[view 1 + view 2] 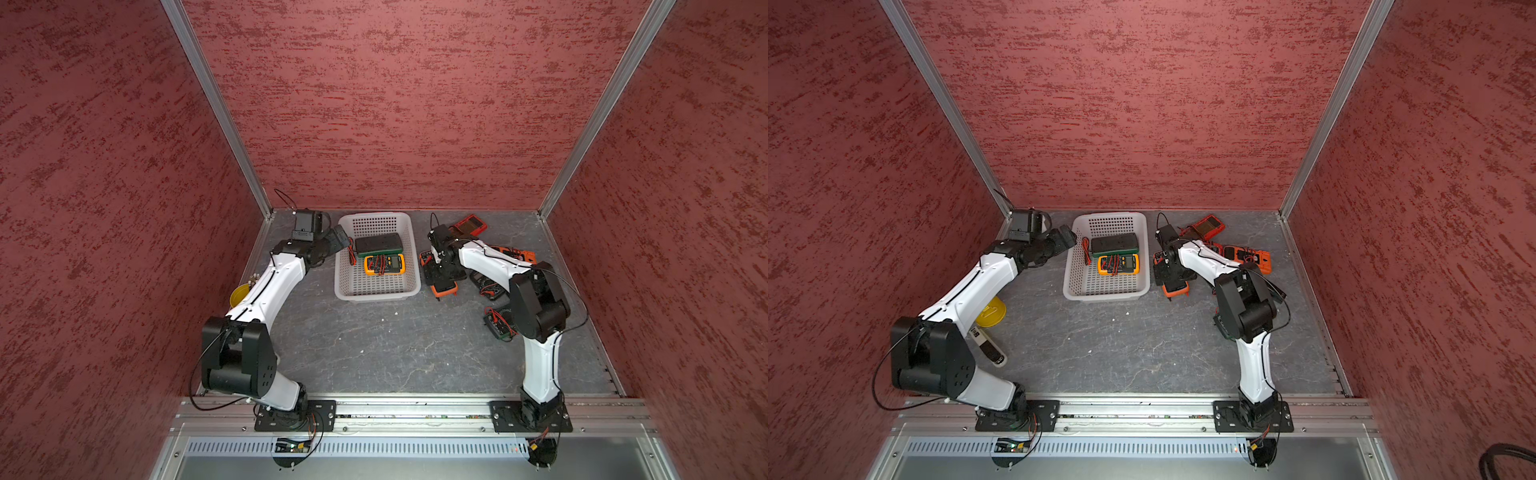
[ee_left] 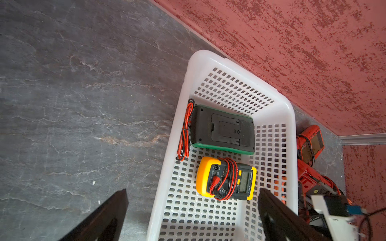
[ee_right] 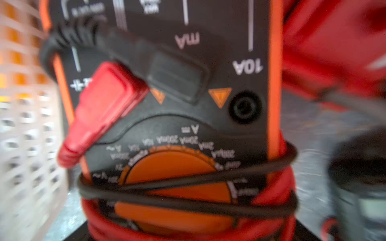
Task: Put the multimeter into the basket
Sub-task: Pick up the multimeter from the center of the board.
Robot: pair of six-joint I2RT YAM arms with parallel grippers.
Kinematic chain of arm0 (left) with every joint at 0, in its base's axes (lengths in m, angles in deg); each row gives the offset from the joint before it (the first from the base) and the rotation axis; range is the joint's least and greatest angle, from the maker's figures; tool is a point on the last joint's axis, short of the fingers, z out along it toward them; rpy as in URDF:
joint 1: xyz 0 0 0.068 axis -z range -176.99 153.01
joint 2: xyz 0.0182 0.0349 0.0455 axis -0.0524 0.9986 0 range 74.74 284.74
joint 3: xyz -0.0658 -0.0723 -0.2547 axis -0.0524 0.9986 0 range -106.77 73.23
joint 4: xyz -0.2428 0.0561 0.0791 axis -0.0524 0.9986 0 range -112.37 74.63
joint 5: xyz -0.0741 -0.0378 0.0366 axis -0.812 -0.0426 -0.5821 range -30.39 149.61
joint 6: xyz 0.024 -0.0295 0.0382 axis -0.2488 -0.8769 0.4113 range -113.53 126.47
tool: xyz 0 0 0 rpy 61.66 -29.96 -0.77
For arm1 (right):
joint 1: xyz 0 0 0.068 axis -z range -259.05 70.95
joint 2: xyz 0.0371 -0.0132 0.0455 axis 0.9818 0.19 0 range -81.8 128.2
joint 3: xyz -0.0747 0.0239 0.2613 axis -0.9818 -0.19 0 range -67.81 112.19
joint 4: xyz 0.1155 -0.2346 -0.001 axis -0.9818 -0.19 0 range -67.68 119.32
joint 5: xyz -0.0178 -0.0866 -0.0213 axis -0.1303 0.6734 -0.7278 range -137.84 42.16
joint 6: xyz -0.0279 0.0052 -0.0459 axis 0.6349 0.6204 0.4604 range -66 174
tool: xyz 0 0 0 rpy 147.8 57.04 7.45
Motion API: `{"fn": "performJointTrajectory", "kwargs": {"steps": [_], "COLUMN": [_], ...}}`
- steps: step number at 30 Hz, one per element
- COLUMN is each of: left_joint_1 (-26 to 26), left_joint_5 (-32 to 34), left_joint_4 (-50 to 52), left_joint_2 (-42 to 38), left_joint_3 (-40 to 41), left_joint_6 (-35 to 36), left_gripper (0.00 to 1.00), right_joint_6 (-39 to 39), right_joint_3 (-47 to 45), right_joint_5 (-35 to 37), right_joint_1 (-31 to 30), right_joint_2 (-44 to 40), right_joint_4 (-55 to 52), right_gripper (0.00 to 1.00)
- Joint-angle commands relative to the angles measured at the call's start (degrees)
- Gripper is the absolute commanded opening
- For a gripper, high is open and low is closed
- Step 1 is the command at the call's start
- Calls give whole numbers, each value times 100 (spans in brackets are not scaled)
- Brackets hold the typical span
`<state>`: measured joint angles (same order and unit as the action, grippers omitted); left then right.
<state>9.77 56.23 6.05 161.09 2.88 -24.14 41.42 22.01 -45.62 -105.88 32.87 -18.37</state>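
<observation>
The white perforated basket [image 1: 376, 296] [image 1: 1105, 296] [image 2: 183, 104] stands at the back middle of the table. In it lie a green-edged multimeter [image 1: 380, 244] [image 2: 223, 129], face down, and a yellow multimeter [image 1: 384, 264] [image 2: 226, 180] wrapped in leads. My left gripper [image 1: 340, 239] [image 2: 193, 192] hangs open at the basket's left rim, holding nothing. Just right of the basket, my right gripper [image 1: 442, 270] [image 1: 1169, 270] is down over an orange-and-black multimeter [image 1: 444, 289] [image 3: 177, 104] bound with red and black leads. That multimeter fills the blurred right wrist view, and the jaws are hidden.
Several more multimeters lie at the back right: a red one [image 1: 471, 225], orange ones [image 1: 515, 254], dark ones [image 1: 490, 286] and a green one [image 1: 500, 326] by the right arm's elbow. A yellow cup [image 1: 991, 311] and a small white device [image 1: 988, 347] sit under the left arm.
</observation>
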Motion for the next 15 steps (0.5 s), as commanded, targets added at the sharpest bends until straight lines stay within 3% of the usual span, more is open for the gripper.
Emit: {"fn": "performJointTrajectory", "kwargs": {"steps": [1,7,15], "left_joint_1": [-62,-96,-130], "left_joint_5": [-109,-217,-267], "left_joint_4": [43,4,48], "left_joint_2": [-253,-435,-475], "left_joint_3": [82,160,194], "left_joint_6": [-166,-316,-466], "left_gripper": [100,100,100], "right_joint_6": [238,562,1170], "right_joint_3": [199,737,1329], "right_joint_5": [499,719,-196], "right_joint_1": [2,-1,-180], "right_joint_2": [-818,-1116,-1003], "right_joint_4": [420,351,1279], "right_gripper": [0,0,0]}}
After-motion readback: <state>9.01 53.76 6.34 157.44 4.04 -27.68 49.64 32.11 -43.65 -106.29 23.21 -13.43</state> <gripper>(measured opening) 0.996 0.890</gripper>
